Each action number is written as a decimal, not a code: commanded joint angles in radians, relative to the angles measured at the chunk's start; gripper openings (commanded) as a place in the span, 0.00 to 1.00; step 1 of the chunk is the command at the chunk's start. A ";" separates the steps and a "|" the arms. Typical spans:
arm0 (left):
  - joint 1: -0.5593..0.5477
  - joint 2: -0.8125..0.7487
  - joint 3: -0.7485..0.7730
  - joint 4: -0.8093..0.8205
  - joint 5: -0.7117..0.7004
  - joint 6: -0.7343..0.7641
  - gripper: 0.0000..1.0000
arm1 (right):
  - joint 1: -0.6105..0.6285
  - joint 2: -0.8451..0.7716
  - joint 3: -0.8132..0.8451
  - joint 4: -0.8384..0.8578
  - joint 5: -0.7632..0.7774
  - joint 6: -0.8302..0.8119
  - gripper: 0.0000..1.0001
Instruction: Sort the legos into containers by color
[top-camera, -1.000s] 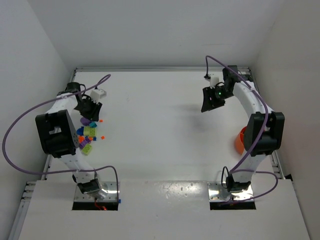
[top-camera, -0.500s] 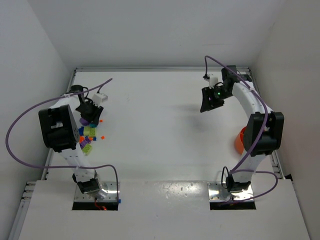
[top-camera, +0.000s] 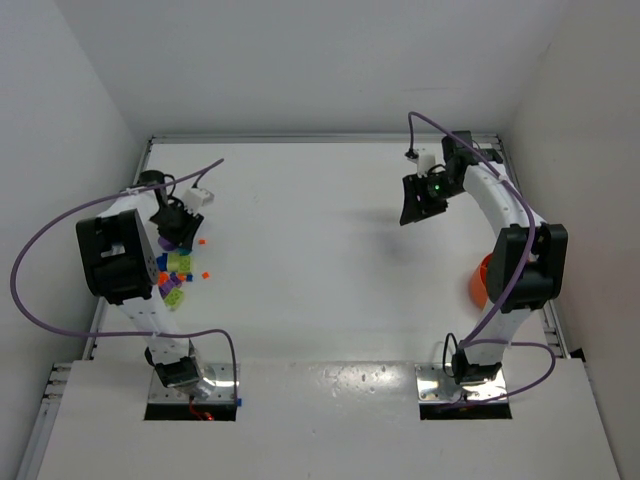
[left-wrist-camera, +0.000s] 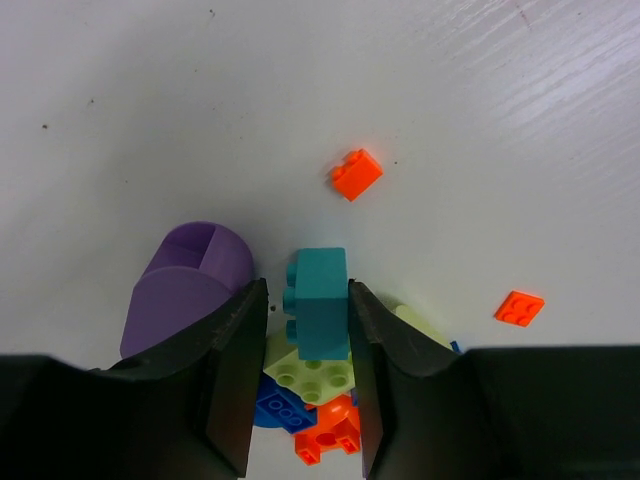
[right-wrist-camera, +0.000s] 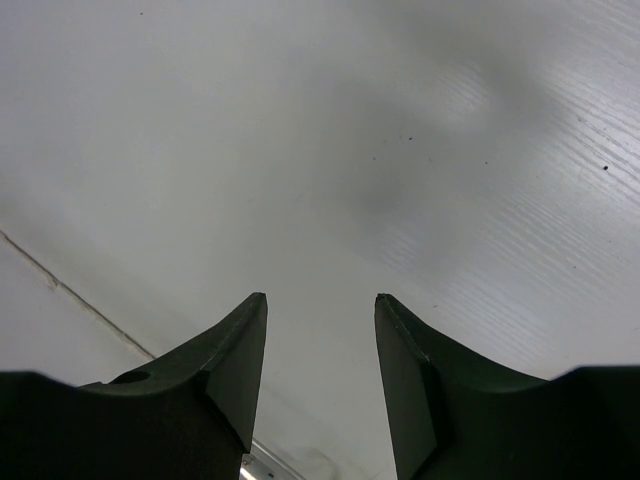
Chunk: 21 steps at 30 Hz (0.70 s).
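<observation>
Left wrist view: our left hand (left-wrist-camera: 306, 300) brackets a cyan brick (left-wrist-camera: 322, 310). The brick's long axis runs along the fingers and its studs face the left finger. We cannot tell whether it is pinched. It sits at the far edge of the legos (top-camera: 175, 272), over a lime brick (left-wrist-camera: 318, 376) and beside a purple piece (left-wrist-camera: 190, 280). Our right hand (right-wrist-camera: 320, 300) hangs spread over the desk (right-wrist-camera: 300, 120). The orange bowl (top-camera: 480, 282) lies at the desk's right edge.

- Flat white table (top-camera: 320, 260), faintly grained.
- Heap of small plastic bricks (top-camera: 172, 272), lime, orange and blue, near its left edge.
- Rounded purple plastic piece (left-wrist-camera: 190, 280) touching the heap.
- Round orange plastic bowl (top-camera: 478, 284) at the right edge.
</observation>
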 joint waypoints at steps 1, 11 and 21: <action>0.018 -0.021 -0.011 0.002 -0.006 0.020 0.43 | 0.007 -0.014 0.017 0.008 -0.007 0.006 0.48; 0.018 -0.021 -0.021 -0.007 -0.006 0.029 0.28 | 0.016 -0.014 0.026 -0.001 -0.016 0.006 0.48; 0.027 -0.142 0.181 -0.211 0.624 -0.061 0.12 | 0.076 -0.112 -0.110 0.353 -0.450 0.225 0.48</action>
